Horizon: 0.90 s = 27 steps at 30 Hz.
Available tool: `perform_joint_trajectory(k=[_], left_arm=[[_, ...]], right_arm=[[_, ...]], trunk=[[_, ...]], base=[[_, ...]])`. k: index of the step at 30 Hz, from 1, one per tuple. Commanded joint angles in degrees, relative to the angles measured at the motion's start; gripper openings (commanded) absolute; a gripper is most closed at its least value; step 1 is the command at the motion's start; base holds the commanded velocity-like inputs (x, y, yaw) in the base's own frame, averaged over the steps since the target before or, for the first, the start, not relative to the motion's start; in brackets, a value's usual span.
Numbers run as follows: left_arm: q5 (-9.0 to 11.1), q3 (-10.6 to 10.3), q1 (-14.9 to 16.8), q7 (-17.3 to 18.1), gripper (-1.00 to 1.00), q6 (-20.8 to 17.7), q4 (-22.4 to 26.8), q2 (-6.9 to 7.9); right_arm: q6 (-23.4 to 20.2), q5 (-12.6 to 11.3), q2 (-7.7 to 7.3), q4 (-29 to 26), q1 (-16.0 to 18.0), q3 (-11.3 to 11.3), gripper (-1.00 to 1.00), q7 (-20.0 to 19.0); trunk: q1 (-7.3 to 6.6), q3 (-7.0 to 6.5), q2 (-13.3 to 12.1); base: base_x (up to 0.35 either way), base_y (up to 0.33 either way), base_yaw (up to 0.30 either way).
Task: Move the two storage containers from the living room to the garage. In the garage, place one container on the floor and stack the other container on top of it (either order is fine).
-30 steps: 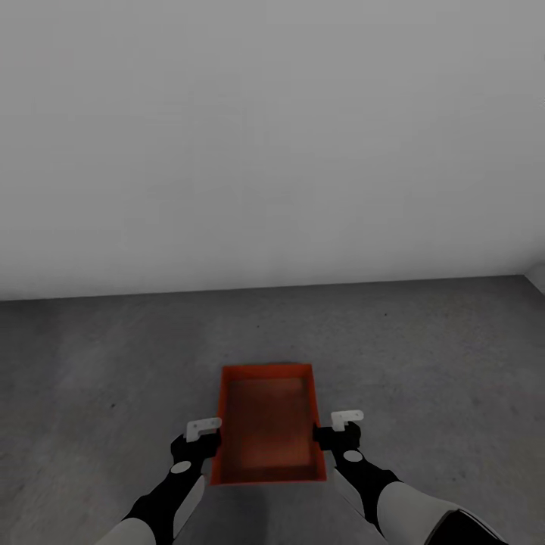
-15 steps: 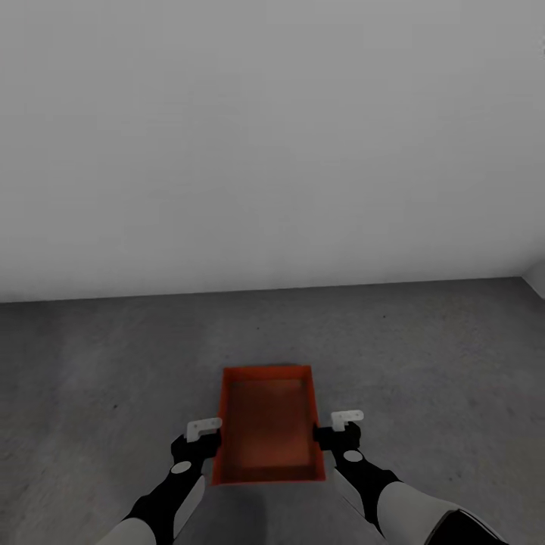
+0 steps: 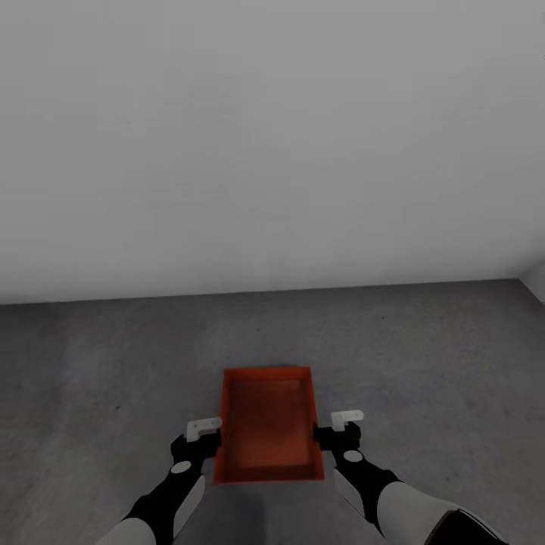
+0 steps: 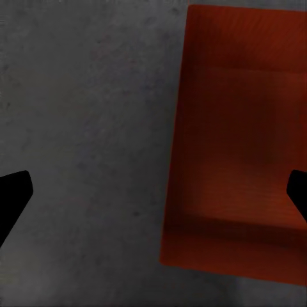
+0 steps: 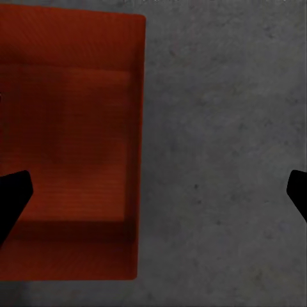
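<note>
One orange-red storage container (image 3: 269,428) lies flat, open side up, on the dark grey garage floor (image 3: 113,363) just ahead of me. My left gripper (image 3: 206,445) hangs over its left long wall and my right gripper (image 3: 333,437) over its right long wall. In the left wrist view the container (image 4: 236,160) sits below the left gripper (image 4: 153,192), whose black fingertips (image 4: 13,198) are spread wide, one over bare floor and one over the box. The right wrist view mirrors this: the right gripper (image 5: 153,192) is open above the container (image 5: 70,147). Nothing is held.
A plain pale grey wall (image 3: 272,151) stands a short way beyond the container. A second wall's corner (image 3: 536,276) shows at the far right. Rough grey floor spreads to both sides of the box.
The container's outline has shrunk slightly in the head view, while both grippers stay where they were.
</note>
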<state>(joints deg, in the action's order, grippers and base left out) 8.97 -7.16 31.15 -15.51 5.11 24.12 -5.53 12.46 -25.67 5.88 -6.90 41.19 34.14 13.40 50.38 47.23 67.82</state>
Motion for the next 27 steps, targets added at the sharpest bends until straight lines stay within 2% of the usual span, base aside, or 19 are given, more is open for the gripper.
perform_joint_trajectory(k=[1,27], left_arm=[[0.61,-0.49,0.03,-0.40,1.00,0.25,-0.04,0.06],[0.52,-0.44,0.05,-0.42,1.00,0.33,0.57,0.09]], right_arm=[[0.20,-0.53,0.01,0.04,0.03,0.49,1.00,0.21],[0.08,-0.52,-0.05,0.04,0.03,0.49,1.00,0.21]], trunk=[[-0.23,-0.15,-0.39],[-5.94,-4.82,-10.82]], base=[[0.000,0.000,0.000],[0.000,0.000,0.000]])
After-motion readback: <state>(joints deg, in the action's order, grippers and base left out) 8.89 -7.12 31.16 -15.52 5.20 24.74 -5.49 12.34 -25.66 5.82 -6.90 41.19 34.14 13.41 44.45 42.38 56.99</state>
